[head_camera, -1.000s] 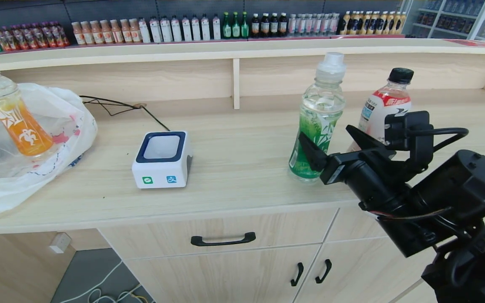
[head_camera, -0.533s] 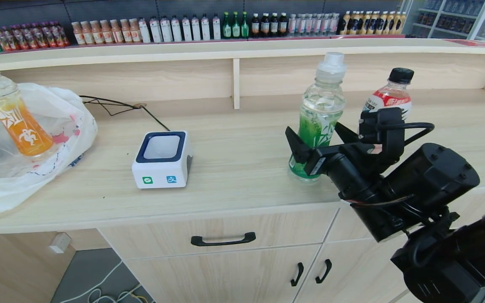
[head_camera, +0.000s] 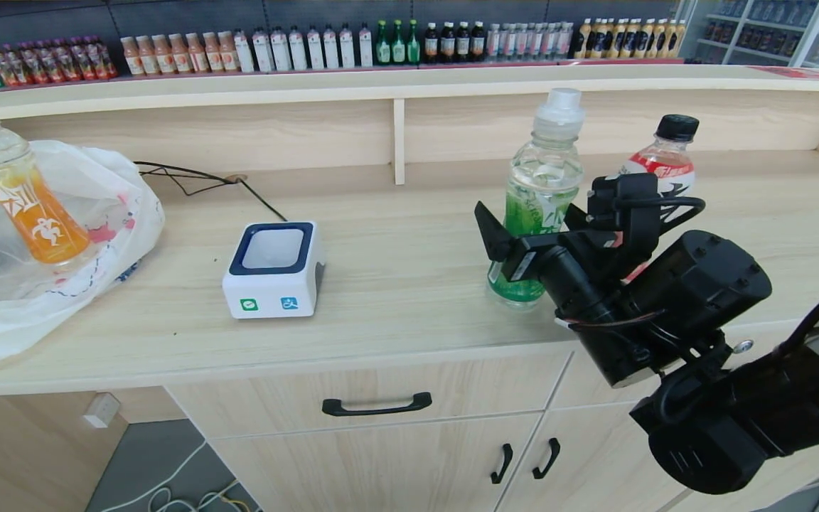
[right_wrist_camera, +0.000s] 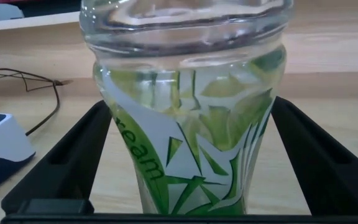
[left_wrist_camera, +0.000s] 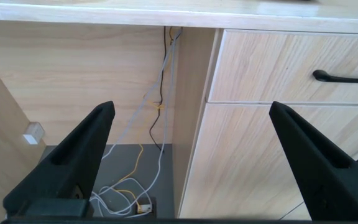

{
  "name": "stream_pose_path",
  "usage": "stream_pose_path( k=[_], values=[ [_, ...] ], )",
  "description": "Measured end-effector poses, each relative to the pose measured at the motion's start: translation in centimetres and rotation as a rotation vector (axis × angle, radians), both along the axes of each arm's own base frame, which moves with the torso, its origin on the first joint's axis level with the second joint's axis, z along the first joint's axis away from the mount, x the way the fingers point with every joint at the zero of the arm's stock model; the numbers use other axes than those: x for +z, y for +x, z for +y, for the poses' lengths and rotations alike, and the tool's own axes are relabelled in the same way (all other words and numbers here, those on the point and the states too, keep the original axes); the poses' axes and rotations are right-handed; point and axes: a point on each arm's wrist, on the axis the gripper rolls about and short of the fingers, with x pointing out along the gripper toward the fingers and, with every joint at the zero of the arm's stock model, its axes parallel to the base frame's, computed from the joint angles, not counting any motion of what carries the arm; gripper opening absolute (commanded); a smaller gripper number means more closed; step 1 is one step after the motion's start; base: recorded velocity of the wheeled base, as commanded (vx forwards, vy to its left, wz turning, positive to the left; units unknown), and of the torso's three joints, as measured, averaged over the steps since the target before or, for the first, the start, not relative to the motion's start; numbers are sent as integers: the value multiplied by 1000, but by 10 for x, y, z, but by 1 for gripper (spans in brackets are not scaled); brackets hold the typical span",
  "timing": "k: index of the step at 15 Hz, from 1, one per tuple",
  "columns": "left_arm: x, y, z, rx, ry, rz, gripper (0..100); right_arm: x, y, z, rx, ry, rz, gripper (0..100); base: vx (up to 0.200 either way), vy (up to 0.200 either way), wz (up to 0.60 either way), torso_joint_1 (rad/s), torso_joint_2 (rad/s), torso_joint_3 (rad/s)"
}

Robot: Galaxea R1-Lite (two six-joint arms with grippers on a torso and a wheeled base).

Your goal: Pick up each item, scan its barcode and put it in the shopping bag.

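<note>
A clear bottle with a green label [head_camera: 543, 185] stands upright on the wooden counter [head_camera: 395, 284], right of centre. My right gripper [head_camera: 534, 227] is open, one finger on each side of that bottle's lower half. The right wrist view has the green bottle [right_wrist_camera: 188, 124] close between the fingers of the right gripper [right_wrist_camera: 191, 107]. Just behind the arm stands a red-and-white bottle with a black cap [head_camera: 669, 153]. An orange drink bottle [head_camera: 22, 192] sits in the white shopping bag [head_camera: 121, 213] at the far left. My left gripper [left_wrist_camera: 191, 162] is open and holds nothing, below the counter by the cabinet fronts.
The white barcode scanner [head_camera: 274, 269] with a dark blue rim sits mid-counter, its cable running to the back. A raised shelf [head_camera: 395, 89] runs behind the counter. Drawers with black handles [head_camera: 377, 405] lie under the front edge. Cables lie on the floor [left_wrist_camera: 129, 193].
My right gripper has moved forward and left, from beside the green bottle's base to straddling the bottle. The bottles, scanner and bag stayed put.
</note>
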Motion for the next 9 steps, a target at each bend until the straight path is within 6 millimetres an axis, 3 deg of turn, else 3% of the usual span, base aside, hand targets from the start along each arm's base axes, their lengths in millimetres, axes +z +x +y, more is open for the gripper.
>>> stream_pose_path(
  k=[7,8,9],
  values=[
    [0,0,0,1,-1,0,100,3,3,0,-7,10,-13,100,0,0,0,0,0,0],
    [0,0,0,0,-1,0,100,3,3,0,-8,10,-13,0,0,0,0,0,0,0],
    [0,0,0,0,-1,0,100,3,3,0,-8,11,-13,0,0,0,0,0,0,0]
  ],
)
